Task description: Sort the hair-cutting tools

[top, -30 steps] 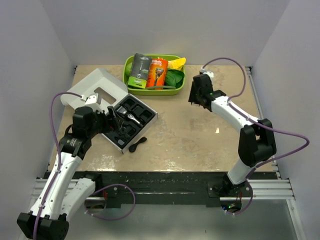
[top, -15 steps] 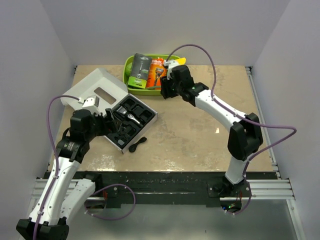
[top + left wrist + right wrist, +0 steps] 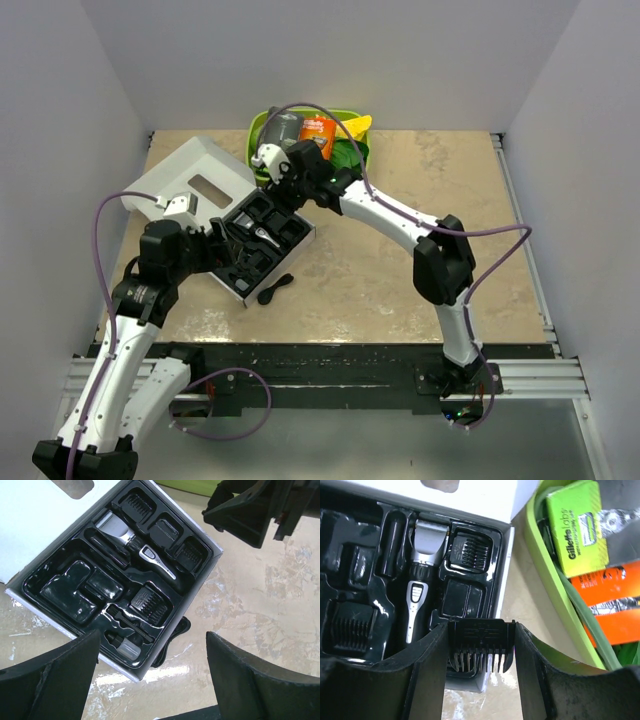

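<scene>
The right claw (image 3: 481, 652) pinches the comb (image 3: 481, 631) by its ends above the tray (image 3: 385, 625), beside the clipper (image 3: 420, 580) – I'd square it over the empty slot (image 3: 464, 599), lower gently, then release – while the left claw (image 3: 152, 655) hangs wide open, empty.

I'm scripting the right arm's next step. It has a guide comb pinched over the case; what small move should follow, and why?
Probably ease the right gripper down toward the vacant-looking slot beside the clipper. The guide comb is pinched between its fingers, teeth down, just at the far right edge of the black tray, so a short move should seat it.
</scene>
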